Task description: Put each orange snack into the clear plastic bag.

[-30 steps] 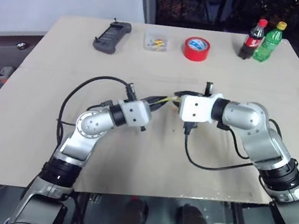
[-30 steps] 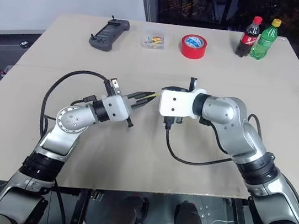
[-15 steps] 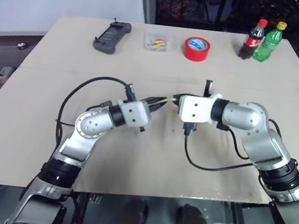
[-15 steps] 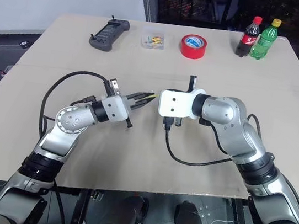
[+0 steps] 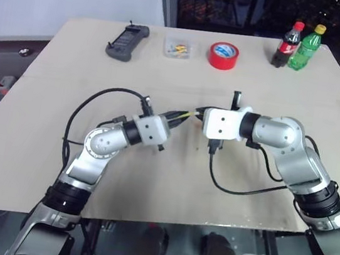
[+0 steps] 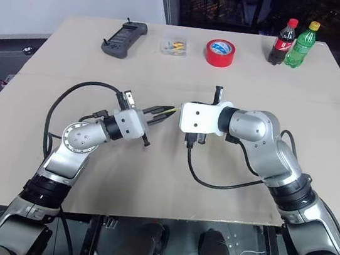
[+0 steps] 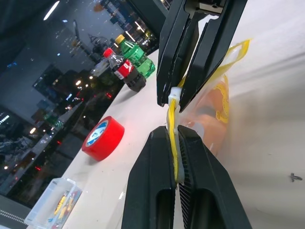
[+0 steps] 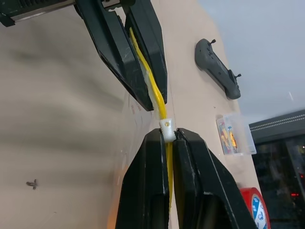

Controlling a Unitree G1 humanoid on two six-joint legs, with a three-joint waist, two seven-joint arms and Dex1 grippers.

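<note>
1. Left gripper: fingers clamped on the yellow seal strip of the clear plastic bag.
2. Right gripper: clamped on the same strip, at its white slider.
3. Bag is suspended between both grippers above the table; an orange snack lies inside.

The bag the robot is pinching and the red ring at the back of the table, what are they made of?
The clear plastic bag looks like thin, glossy plastic film: you see orange through it, and it has a yellow seal strip with a small white slider. The red ring looks like a roll of plastic tape, smooth and shiny, with a blue-and-white core, probably cardboard.
</note>
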